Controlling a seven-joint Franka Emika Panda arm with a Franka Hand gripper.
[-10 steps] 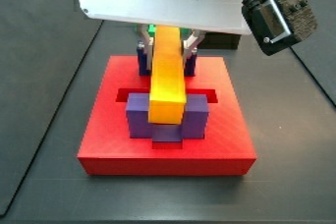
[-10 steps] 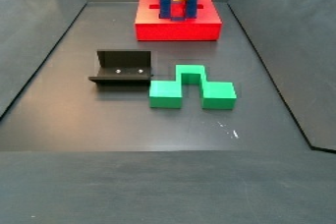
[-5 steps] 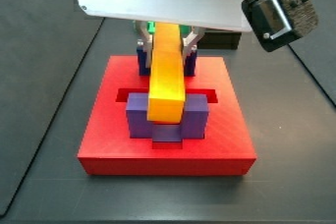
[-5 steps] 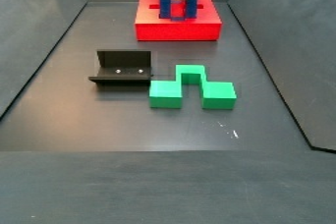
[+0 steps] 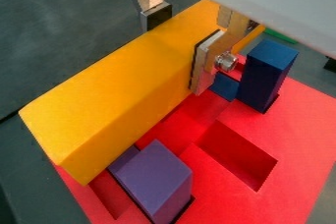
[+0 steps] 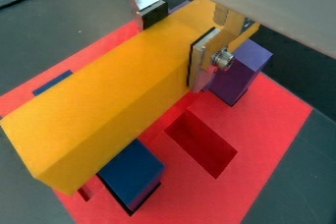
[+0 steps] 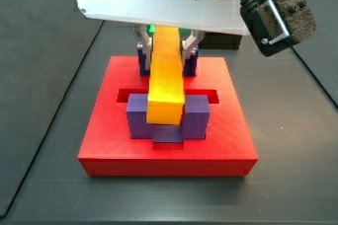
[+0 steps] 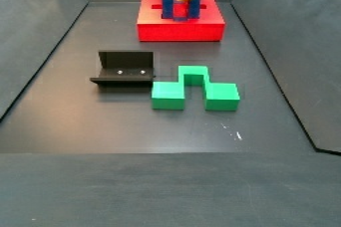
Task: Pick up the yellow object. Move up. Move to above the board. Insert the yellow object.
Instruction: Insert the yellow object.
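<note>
Two fingers (image 5: 207, 59) of the gripper (image 5: 184, 39) are clamped on the yellow object (image 5: 125, 90), kept aligned over the board (image 7: 165, 140) for insertion.

The fixture (image 8: 124, 70), a dark L-shaped bracket, is standing on the dark floor (image 8: 80, 121), well apart from the far wall. Just beside it, the green notched block (image 8: 192, 88) is lying flat with its notch facing the camera.
</note>
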